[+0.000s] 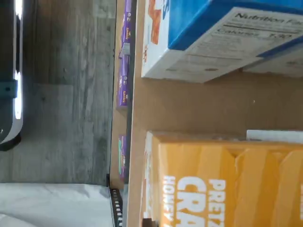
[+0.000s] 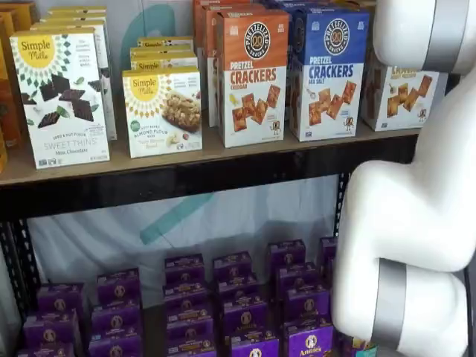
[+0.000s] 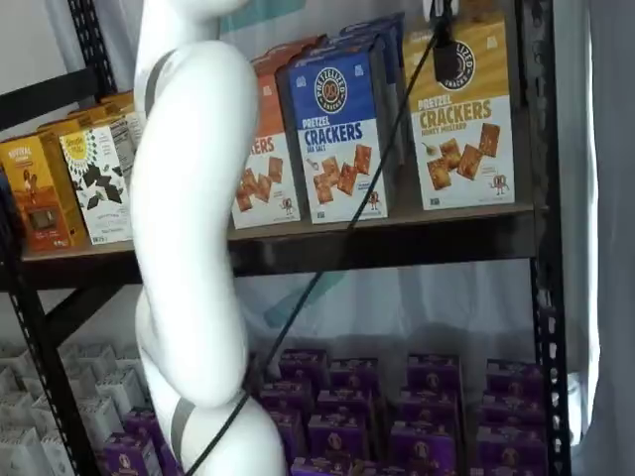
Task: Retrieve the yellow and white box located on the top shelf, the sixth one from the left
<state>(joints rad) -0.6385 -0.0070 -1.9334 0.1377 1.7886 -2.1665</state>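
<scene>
**Arm reaching up to top shelf**

White arm (image 3: 189,248) rises vertically, wrist past frame top at 12 o'clock. Gripper (image 3: 444,10) barely visible above the yellow and white box (image 3: 463,114); finger state: cannot tell. Box stands upright on top shelf (image 3: 397,238), at 3 o'clock of blue pretzel cracker box (image 3: 339,134).

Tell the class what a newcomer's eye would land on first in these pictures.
The big white robot arm fills the foreground in both shelf views, standing between camera and shelves. Behind it, the top shelf carries bright cracker boxes, the yellow and white box at its right end beside a blue and white box. Purple boxes crowd the shelf below.
</scene>
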